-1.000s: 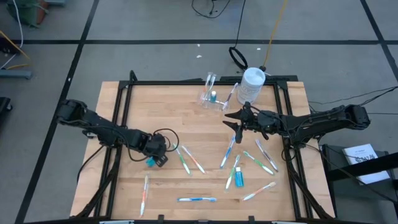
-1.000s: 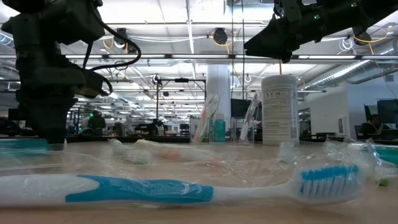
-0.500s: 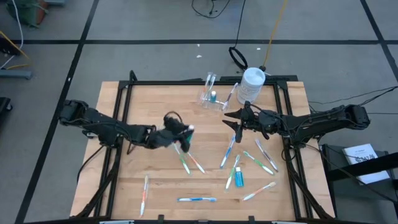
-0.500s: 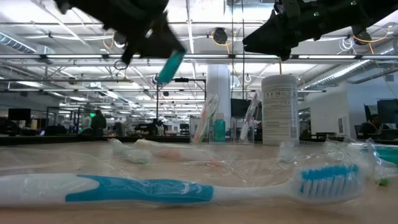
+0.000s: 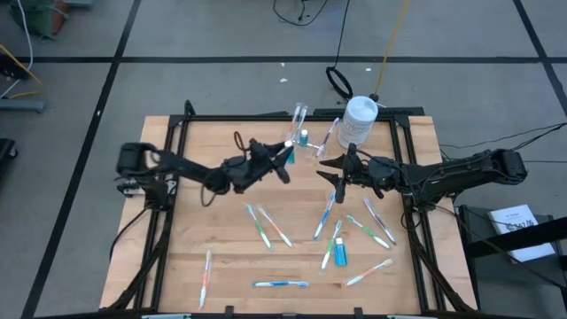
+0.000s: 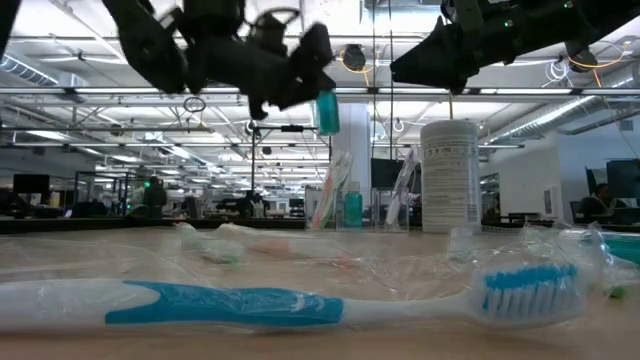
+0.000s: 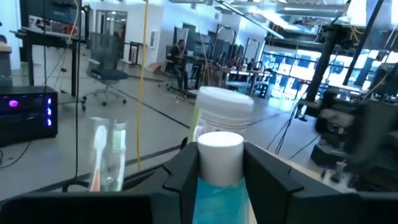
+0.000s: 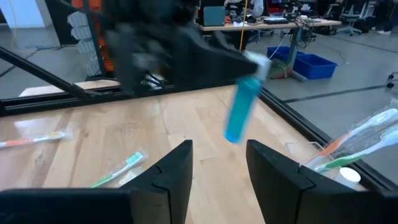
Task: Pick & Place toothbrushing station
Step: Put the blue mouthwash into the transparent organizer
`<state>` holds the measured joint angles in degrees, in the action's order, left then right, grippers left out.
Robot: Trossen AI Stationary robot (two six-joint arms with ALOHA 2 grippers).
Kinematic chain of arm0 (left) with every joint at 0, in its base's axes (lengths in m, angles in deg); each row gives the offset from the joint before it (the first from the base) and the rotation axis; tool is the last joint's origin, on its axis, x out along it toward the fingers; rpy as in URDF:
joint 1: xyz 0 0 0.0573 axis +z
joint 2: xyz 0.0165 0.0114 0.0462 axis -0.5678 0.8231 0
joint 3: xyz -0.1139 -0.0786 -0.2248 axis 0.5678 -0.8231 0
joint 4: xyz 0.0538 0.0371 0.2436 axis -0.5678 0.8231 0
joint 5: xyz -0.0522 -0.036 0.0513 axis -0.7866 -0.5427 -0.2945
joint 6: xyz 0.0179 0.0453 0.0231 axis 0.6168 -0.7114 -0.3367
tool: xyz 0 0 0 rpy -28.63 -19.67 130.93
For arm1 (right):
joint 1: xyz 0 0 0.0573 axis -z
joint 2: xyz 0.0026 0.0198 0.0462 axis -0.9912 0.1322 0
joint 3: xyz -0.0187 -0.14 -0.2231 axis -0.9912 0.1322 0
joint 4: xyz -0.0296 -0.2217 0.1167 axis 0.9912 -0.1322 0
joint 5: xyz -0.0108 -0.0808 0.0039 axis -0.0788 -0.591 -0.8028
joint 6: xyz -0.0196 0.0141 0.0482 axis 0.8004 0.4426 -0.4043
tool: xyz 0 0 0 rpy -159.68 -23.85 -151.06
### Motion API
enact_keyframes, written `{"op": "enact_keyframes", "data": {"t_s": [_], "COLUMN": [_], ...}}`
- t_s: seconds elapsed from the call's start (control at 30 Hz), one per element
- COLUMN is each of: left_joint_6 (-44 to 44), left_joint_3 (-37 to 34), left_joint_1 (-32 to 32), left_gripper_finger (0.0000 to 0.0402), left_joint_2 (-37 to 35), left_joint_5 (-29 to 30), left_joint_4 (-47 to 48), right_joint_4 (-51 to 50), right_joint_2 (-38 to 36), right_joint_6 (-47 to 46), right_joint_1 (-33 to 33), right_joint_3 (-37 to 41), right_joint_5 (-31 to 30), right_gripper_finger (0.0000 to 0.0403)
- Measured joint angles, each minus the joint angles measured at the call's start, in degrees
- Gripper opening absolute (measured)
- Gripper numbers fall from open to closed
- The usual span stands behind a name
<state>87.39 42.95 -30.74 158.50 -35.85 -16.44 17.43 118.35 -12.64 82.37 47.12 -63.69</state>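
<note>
My left gripper (image 5: 283,158) is shut on a small blue toothpaste tube (image 5: 290,151) with a white cap, high above the table and just left of the clear holder (image 5: 301,135). The holder stands at the table's far edge with toothbrushes and a small tube in it, and also shows in the left wrist view (image 7: 107,155). My right gripper (image 5: 330,170) hangs open and empty in the air, right of the tube. Several toothbrushes (image 5: 266,227) and another blue tube (image 5: 339,253) lie flat on the wood. My left gripper pinches the tube between its two fingers at the cap end (image 7: 219,149); one finger (image 7: 183,171) stands on each side of it. The blue body (image 8: 239,112) hangs tilted below the fingers, lifted clear of the table.
A large white round bottle (image 5: 361,113) stands at the far edge, right of the holder. A long blue-handled toothbrush (image 6: 300,300) in clear wrap lies at the near edge. Black frame rails (image 5: 177,151) border the table's left, right and far sides.
My left gripper has risen from the table's left-middle with the tube and swung toward the far right, up beside the holder. The tube, on the table a second ago, is now lifted clear and hangs from the fingers.
</note>
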Motion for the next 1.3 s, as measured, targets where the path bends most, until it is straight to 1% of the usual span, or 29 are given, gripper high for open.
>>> {"op": "enact_keyframes", "data": {"t_s": [0.07,0.2,0.43,0.5,0.63,0.7,0.83,0.9,1.2,1.3], "left_joint_6": [0.14,1.73,-1.38,-1.42,-1.04,0.02,1.20,1.11,1.38,0.99], "left_joint_3": [1.65,6.46,16.40,19.18,24.05,25.71,26.08,26.08,26.08,26.08], "left_joint_1": [2.34,6.02,9.01,9.64,10.49,10.65,10.82,11.07,12.39,12.98], "left_gripper_finger": [0.0118,0.0118,0.0118,0.0118,0.0118,0.0118,0.0118,0.0118,0.0118,0.0118], "left_joint_2": [3.48,9.54,17.58,19.00,20.04,19.95,20.04,19.95,19.94,19.94], "left_joint_5": [-2.51,-5.35,-6.82,-6.74,-6.60,-4.98,1.38,2.16,0.59,-2.75], "left_joint_4": [-2.25,-1.82,-0.89,2.81,17.04,23.01,25.35,25.35,26.51,27.63], "right_joint_4": [0.06,0.15,0.28,0.28,0.23,-0.15,-0.20,-0.33,-0.45,-0.60], "right_joint_2": [-0.02,-0.02,-0.01,-0.01,-0.01,0.00,-0.01,-0.02,0.00,-0.02], "right_joint_6": [0.47,0.55,0.55,0.55,0.55,0.56,0.55,0.55,0.55,0.55], "right_joint_1": [0.00,0.00,0.00,0.00,0.00,0.00,0.00,0.00,0.00,0.00], "right_joint_3": [0.00,0.00,0.00,0.00,0.00,0.00,0.02,0.02,0.02,0.02], "right_joint_5": [0.01,0.01,-0.01,0.00,-0.01,0.01,0.00,0.01,0.01,0.01], "right_gripper_finger": [0.0141,0.0141,0.0141,0.0141,0.0141,0.0141,0.0141,0.0141,0.0141,0.0141]}}
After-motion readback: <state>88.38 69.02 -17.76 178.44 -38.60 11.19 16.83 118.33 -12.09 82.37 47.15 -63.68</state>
